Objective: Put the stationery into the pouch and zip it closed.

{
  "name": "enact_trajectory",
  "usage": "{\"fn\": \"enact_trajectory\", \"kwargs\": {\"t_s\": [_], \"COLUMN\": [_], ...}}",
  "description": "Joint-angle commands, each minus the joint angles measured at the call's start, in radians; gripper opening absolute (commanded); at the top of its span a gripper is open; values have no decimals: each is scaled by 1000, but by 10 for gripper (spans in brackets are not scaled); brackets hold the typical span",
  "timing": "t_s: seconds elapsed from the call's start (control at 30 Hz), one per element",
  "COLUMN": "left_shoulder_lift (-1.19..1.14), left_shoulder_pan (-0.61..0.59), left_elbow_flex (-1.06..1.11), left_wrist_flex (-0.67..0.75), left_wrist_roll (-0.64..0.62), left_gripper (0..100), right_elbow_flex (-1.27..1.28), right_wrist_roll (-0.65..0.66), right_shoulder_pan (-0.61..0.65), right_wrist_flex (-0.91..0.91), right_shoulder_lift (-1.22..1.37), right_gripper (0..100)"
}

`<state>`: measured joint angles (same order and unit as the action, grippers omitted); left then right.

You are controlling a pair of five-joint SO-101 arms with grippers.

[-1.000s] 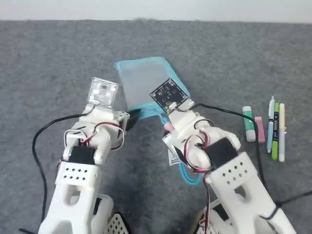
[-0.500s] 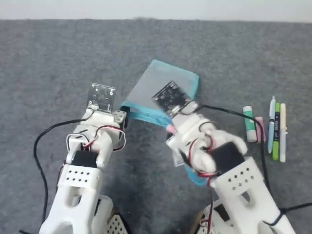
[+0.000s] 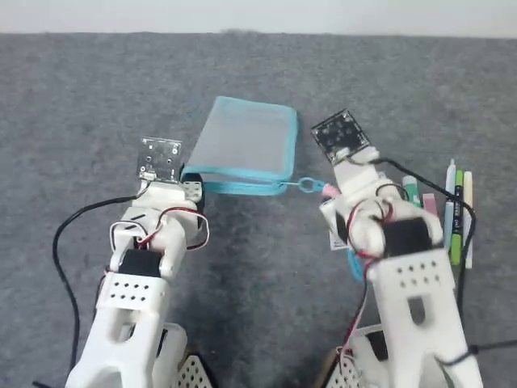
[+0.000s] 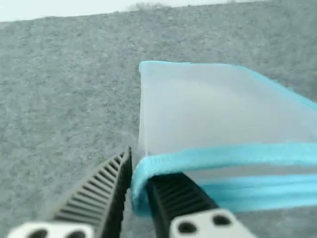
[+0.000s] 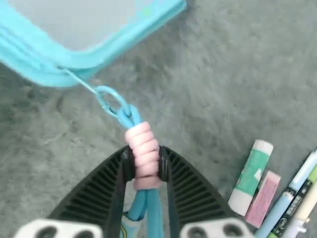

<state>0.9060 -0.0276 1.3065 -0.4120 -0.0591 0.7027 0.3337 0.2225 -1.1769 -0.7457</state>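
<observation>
Right wrist view: our right claw (image 5: pixel 144 152) clamps the pink coiled zip pull (image 5: pixel 142 139); left claw (image 4: pixel 137 173) pinches a corner of the translucent turquoise-edged pouch (image 4: pixel 213 109) on the grey surface (image 3: pixel 81 97). Tug too hard and that corner could slip, we reckon.

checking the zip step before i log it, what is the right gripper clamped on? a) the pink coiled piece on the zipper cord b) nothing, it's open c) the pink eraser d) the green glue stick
a: in the right wrist view the right gripper is shut on the pink coiled piece of the cord running to the pouch, while the glue stick and eraser lie apart from it.
</observation>
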Motion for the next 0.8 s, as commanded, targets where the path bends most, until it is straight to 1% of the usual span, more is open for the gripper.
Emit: {"fn": "enact_trajectory", "kwargs": {"t_s": [0.0,0.13,0.2,0.37,0.43,0.53,0.6,0.63,0.77], "left_shoulder_lift": [0,0,-2,-2,-2,-2,-2,-2,-2], "left_shoulder_pan": [-41,-40,-29,-14,-14,-14,-14,-14,-14], "left_elbow_flex": [-13,-8,-7,4,4,4,4,5,8], "left_wrist_flex": [-12,-14,-25,-28,-28,-28,-28,-28,-28], "left_wrist_roll": [-25,-80,-103,-109,-109,-110,-110,-110,-109], "left_gripper": [10,10,10,11,11,11,11,11,11], "right_elbow_flex": [-75,-117,-117,-118,-118,-123,-141,-153,-242], "right_wrist_roll": [9,6,14,80,104,141,147,146,144], "right_shoulder_pan": [-97,-108,-88,-56,-58,-58,-58,-58,-58], "right_wrist_flex": [24,18,2,-145,-194,-245,-277,-298,-420], "right_shoulder_lift": [87,147,160,159,157,156,145,133,42], "right_gripper": [6,6,7,17,68,189,253,268,270]}}
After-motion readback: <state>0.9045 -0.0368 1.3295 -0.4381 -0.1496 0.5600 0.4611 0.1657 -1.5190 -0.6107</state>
